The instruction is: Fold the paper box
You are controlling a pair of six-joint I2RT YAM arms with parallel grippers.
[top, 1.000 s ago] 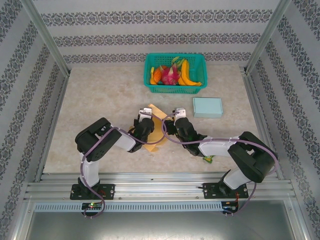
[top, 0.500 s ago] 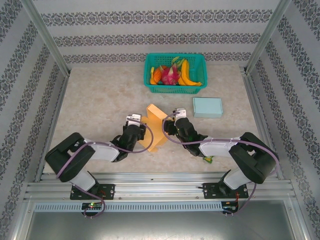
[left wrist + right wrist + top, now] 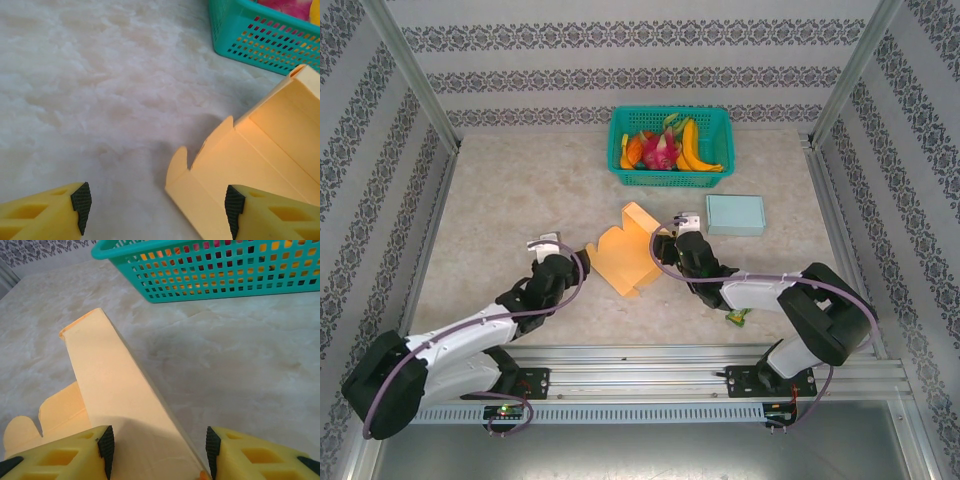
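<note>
Pale marbled surface [image 3: 520, 190] carries a teal basket [image 3: 670, 178] w/ fruit at the far side. Orange paper box [image 3: 625, 255] lies mid-surface, on the near side of the basket, part-open, one wall tilted up. Right claw [image 3: 159, 442] is clamped on that wall at the box's right edge. Left claw [image 3: 156, 201] hangs spread wide, gripping nothing, just left of the box, w/ a flap ahead of its right finger. Step looks like a left regrasp. It should come in low, take the flap near its crease and fold inward vs. right's anchor. Right shouldn't tug, or the card may buckle.

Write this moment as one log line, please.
left gripper: open, near paper box | right gripper: gripping paper box | fold: unfinished
</note>
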